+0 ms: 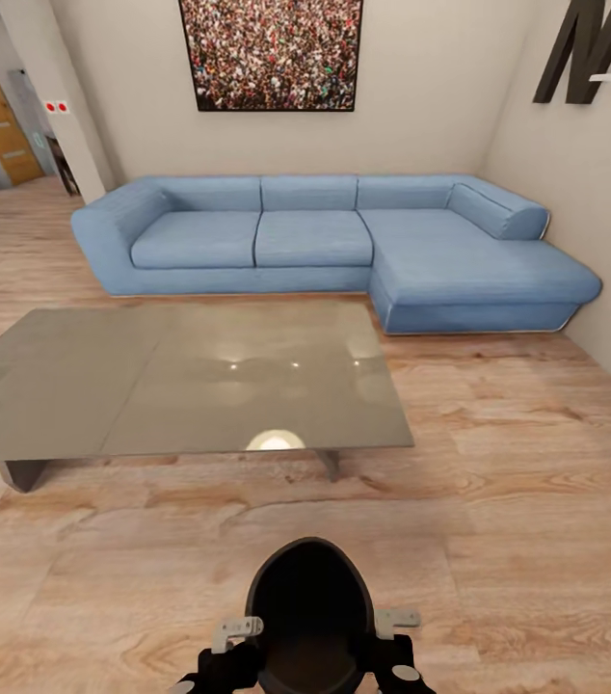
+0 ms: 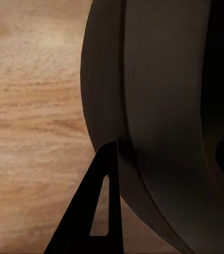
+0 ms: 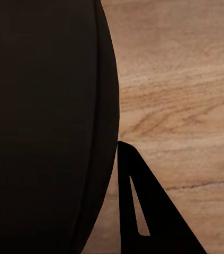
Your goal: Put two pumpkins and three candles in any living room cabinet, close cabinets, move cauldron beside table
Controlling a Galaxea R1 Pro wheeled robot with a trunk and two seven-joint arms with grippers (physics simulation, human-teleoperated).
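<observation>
Left gripper (image 1: 231, 644): pressed to the cauldron's (image 1: 307, 617) left flank; in the left wrist view one finger (image 2: 93, 211) is seen against the dark wall (image 2: 159, 106), the other is lost in shadow. How wide it stands cannot be told.
Right gripper (image 1: 392, 641): set against the opposite flank; one finger (image 3: 143, 211) lies along the black wall (image 3: 43, 116). Its opening cannot be told either.
Hold: the cauldron appears to be squeezed between the two arms rather than pinched by either gripper; this is judged, not seen.
Cauldron: carried low in front of the trunk, mouth up, above the plank floor (image 1: 518, 501), short of the surface (image 1: 180, 376).
Step in hand: the cauldron is being brought to the low grey surface, to be set on the floor beside it.
Doing it well: equal inward pressure should be kept from both sides; the base should be driven slowly; the cauldron should be lowered level near the close edge, clear of the leg (image 1: 330, 465); both arms should be released together.
Beyond: the blue sofa (image 1: 344, 246) stands behind the surface.
Hidden: the cauldron's near rim and both arms are cut off at the head view's lower edge; the contact points and the cauldron's underside cannot be made out.
</observation>
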